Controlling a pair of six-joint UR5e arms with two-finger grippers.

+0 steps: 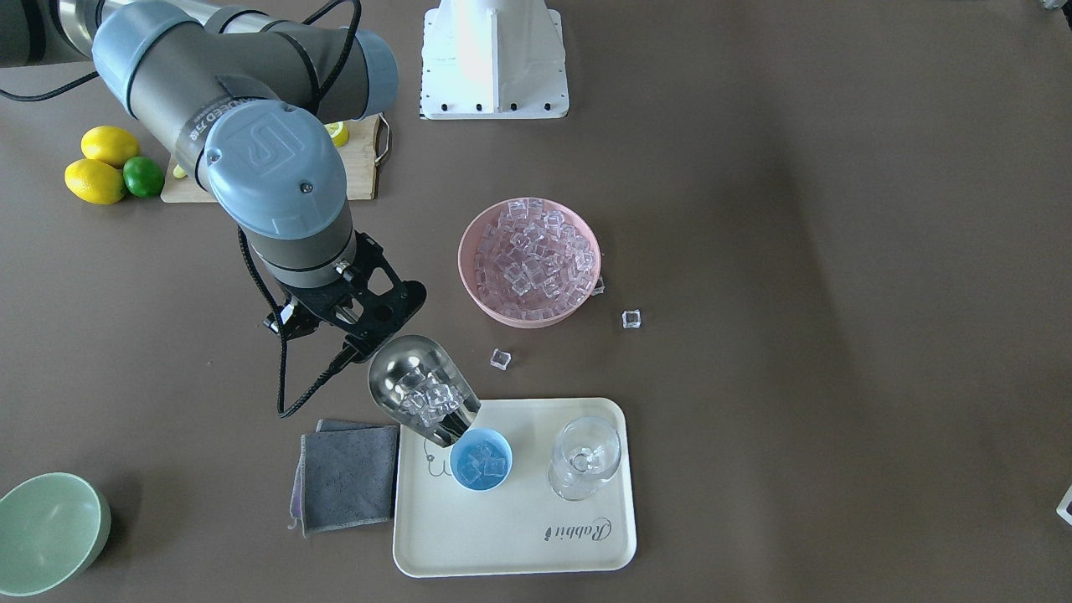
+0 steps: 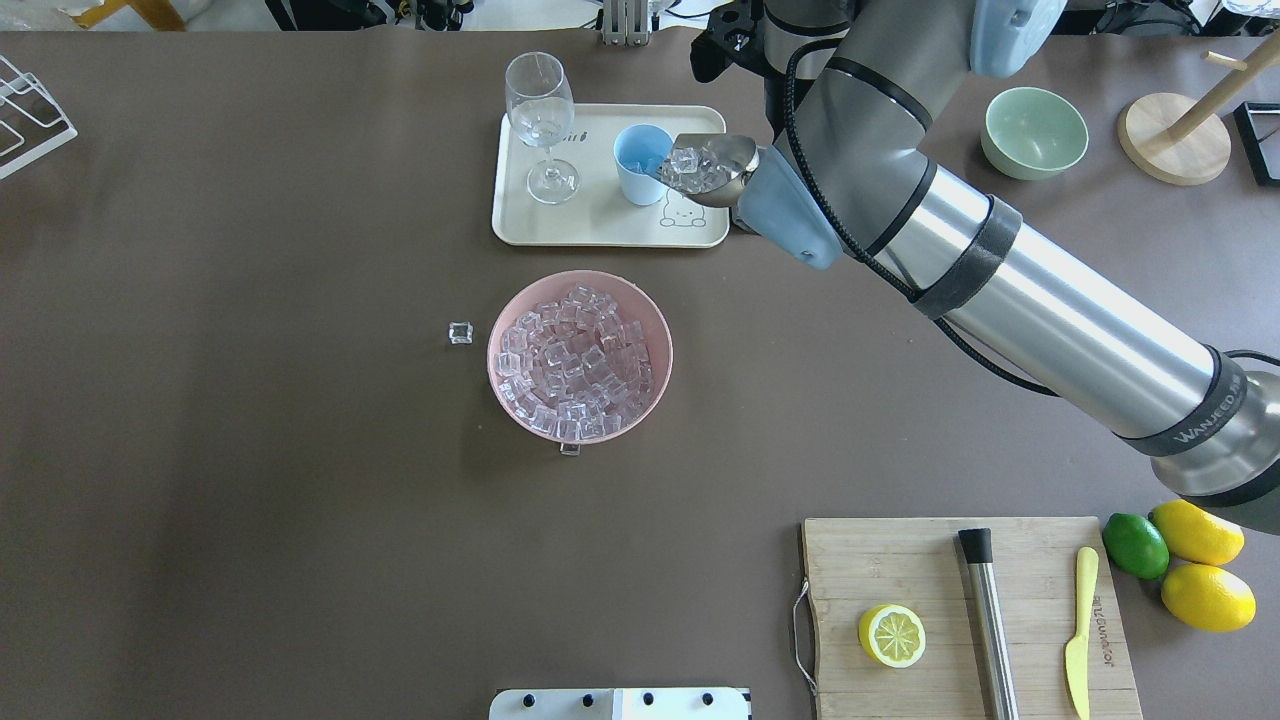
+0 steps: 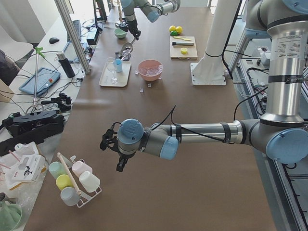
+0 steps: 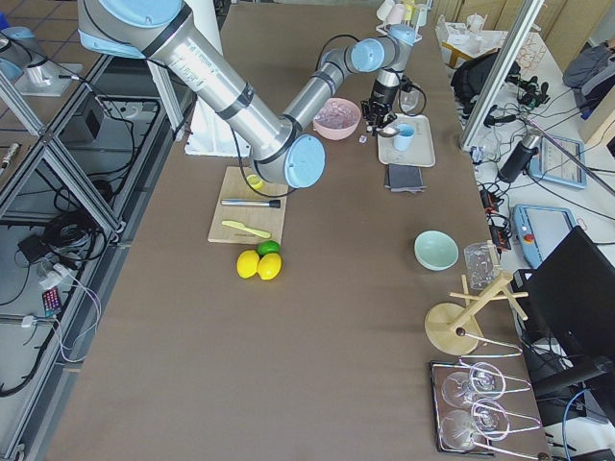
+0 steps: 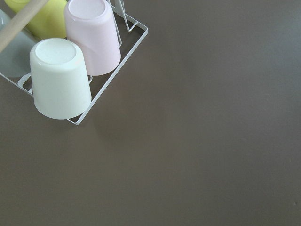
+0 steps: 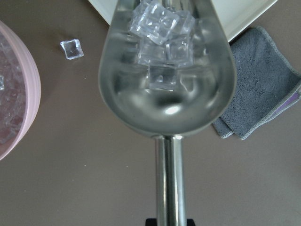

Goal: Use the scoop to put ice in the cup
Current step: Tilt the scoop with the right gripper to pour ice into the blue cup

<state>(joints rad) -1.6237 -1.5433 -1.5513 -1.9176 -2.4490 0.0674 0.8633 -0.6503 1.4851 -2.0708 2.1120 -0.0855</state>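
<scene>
- Right tool (image 1: 368, 337) sits left of centre in the front-facing frame, jaws closed tight on the handle of the scoop (image 1: 423, 395). In the right wrist view the handle runs straight down to the bottom edge between the two black pads.
- We see the scoop tilted, its open lip over the left rim of the cup (image 1: 455, 466). We can't tell whether lip and rim touch.
- Ice (image 1: 429, 399): several cubes lie in the scoop bowl, bunched toward the lip, and a few more lie inside the cup.
- The cup stands upright on the left part of the cream tray (image 1: 519, 536), lower centre of the frame. A stemmed glass (image 1: 584, 459) stands to its right on the same tray, apart from it.
- Pink bowl (image 1: 521, 318) is at centre frame above the tray, piled with ice.
- Loose cubes (image 1: 500, 358) lie on the worktop (image 1: 796, 335): one between bowl and tray, two near the bowl's lower right.
- Grey cloth (image 1: 347, 473) lies folded just left of the tray.
- Left tool (image 3: 109, 142) shows only in the left side view, lower centre, its jaws wide open. Its wrist camera shows upturned cups in a wire rack (image 5: 129, 49) at upper left.
</scene>
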